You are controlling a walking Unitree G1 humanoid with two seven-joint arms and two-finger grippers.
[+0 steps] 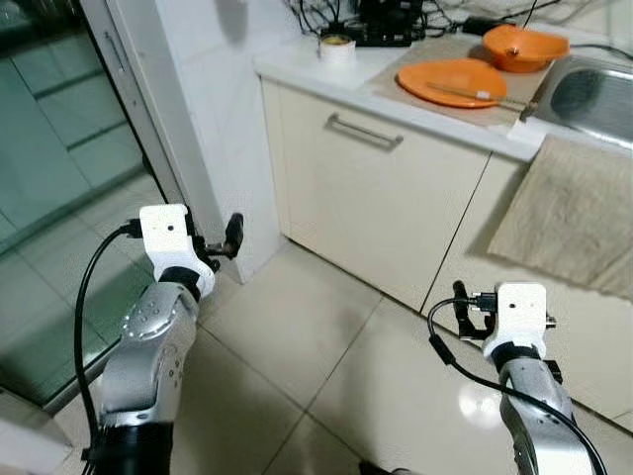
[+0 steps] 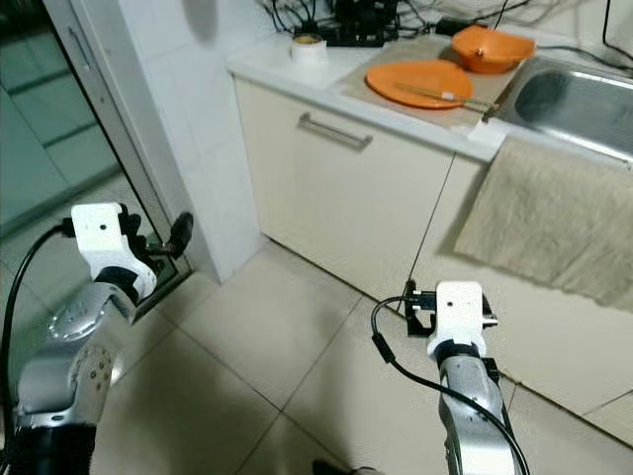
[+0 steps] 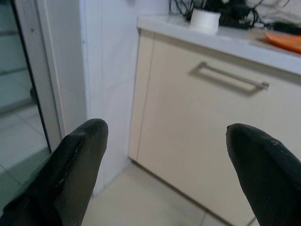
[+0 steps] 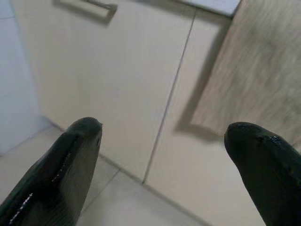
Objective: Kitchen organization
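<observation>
**A:** What did the head cameras show?

**B:** The robot stood on the tiled floor (image 1: 297, 336) facing a cream cabinet (image 1: 396, 188) under a white counter (image 1: 297, 61). On the counter lay an orange plate (image 1: 453, 81) with chopsticks (image 1: 473, 94) resting across it, an orange bowl (image 1: 524, 46) just behind it, and a small white cup (image 1: 337, 47) toward the left end. A steel sink (image 1: 593, 94) sat to the right, with a beige towel (image 1: 574, 218) hanging below it.

**A:** And the arms?

**B:** Both were low, well short of the counter. The dishes lay ahead. I'd judge the right gripper (image 1: 463, 309) the nearer to the plate and bowl, the left gripper (image 1: 233, 234) nearer the cup. The chopsticks' long axis ran roughly toward the sink.

**A:** The left wrist camera?

**B:** The left fingers (image 3: 70, 165) were spread wide with nothing between them, looking at the cabinet's handle (image 3: 233, 77), the cup on the counter above.

**A:** The right wrist?

**B:** Its fingers (image 4: 66, 169) were likewise wide apart and empty, aimed at the cabinet front beside the hanging towel.
</observation>
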